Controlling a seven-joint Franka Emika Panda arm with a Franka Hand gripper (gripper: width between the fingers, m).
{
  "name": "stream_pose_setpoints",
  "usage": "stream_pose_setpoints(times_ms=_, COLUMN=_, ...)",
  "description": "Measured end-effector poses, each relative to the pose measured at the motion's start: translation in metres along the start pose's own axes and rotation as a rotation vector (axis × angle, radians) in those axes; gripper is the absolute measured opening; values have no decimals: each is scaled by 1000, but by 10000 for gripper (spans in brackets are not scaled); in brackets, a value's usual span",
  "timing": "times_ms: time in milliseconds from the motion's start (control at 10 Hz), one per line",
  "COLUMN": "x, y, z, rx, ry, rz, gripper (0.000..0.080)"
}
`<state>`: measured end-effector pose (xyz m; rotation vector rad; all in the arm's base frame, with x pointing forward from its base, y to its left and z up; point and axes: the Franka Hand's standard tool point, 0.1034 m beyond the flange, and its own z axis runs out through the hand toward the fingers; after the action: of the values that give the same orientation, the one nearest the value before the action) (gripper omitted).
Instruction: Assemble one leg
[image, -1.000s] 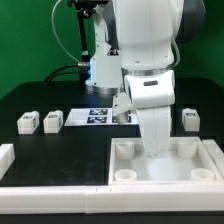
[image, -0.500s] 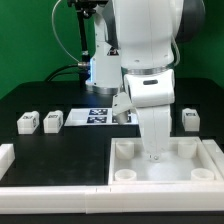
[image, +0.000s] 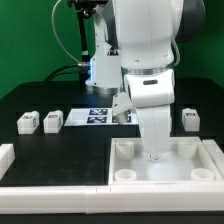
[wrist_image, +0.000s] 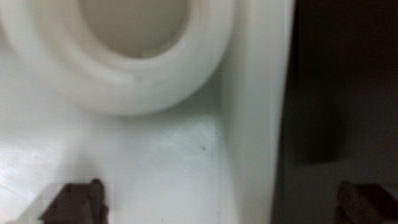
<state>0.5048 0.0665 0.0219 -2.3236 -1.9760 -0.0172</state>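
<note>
- The white robot arm (image: 150, 90) changes almost not at all. Its lower end, above the large white square plastic tray (image: 114, 152), seems a trace different from one second ago, too little to be sure.
- The gripper (wrist_image: 222, 200) is hidden in the exterior view, so its change cannot be compared. The wrist view shows its dark fingertips (wrist_image: 75, 200) far apart.

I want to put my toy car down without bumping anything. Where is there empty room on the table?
The black table is bare between the two small blocks and the left wall of the tray. Bare too behind those blocks. Crowded: the tray under the arm, and around the marker board.
</note>
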Motion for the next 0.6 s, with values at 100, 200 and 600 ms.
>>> stream_pose_setpoints(times_ms=100, x=8, y=-12, z=-14, rx=-14, ry=-12, rz=100, gripper=649)
stream_pose_setpoints(times_ms=200, x=13, y=-25, z=-21, rx=-21, ry=-17, rz=154, gripper=649)
stream_pose_setpoints(times_ms=600, x=47, y=-43, z=-36, rx=-48, ry=20, rz=655, gripper=649)
